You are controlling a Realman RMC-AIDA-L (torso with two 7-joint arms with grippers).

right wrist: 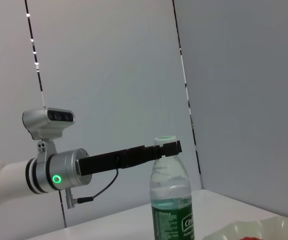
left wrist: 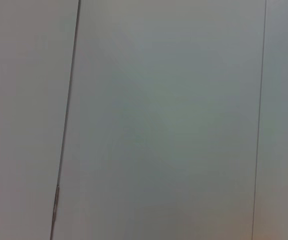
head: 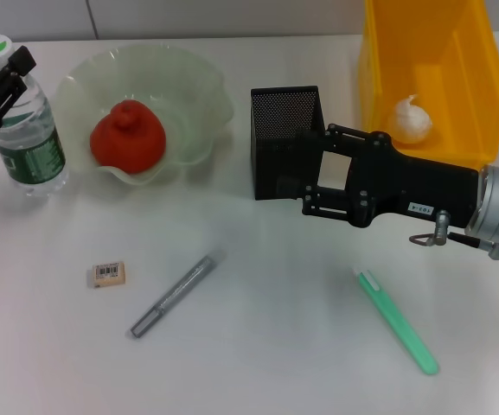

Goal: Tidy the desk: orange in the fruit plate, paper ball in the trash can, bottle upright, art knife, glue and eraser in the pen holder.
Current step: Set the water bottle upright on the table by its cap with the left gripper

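Sitting orange (head: 128,134) fills fruit plate (head: 199,86); paper ball (head: 412,119) in trash can (head: 474,52).

The right tool (head: 305,171) covers the right face of the pen holder (head: 279,130), so its fingertips cannot be made out there. The left tool (head: 3,78) overlaps the neck of the bottle (head: 24,143), and its arm is cut off at the head view's left edge. The trash can (head: 474,86) runs off the far edge. The pen holder's inside is too dark to read.
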